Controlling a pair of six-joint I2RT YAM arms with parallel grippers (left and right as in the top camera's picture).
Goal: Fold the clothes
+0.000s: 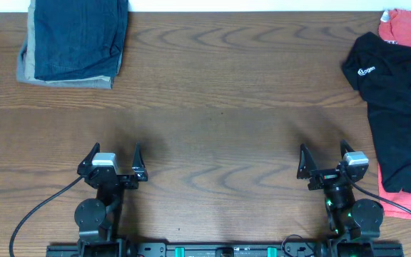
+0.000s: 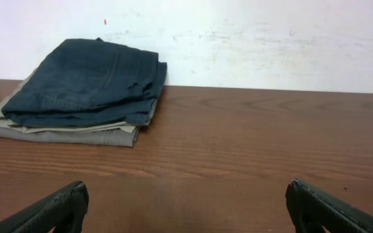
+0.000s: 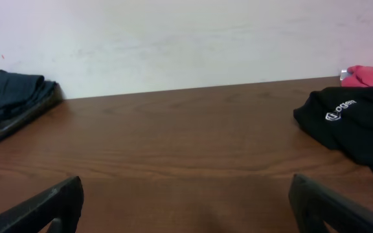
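One wooden table (image 1: 212, 86) is carrying everything; the black shirt (image 1: 398, 107) is lying crumpled at its far right, overlapping a red T-shirt (image 1: 405, 25). Both the left gripper (image 1: 116, 150) and right gripper (image 1: 324, 150) are sitting near, released and empty. Dragging the shirt centreward first is looking wise. Overhead alone is showing its full spread; the right wrist, just the logo (image 3: 340, 110) end.

Black arms (image 1: 104, 196), black cables (image 1: 34, 210), black-fingered pincers (image 1: 115, 149).
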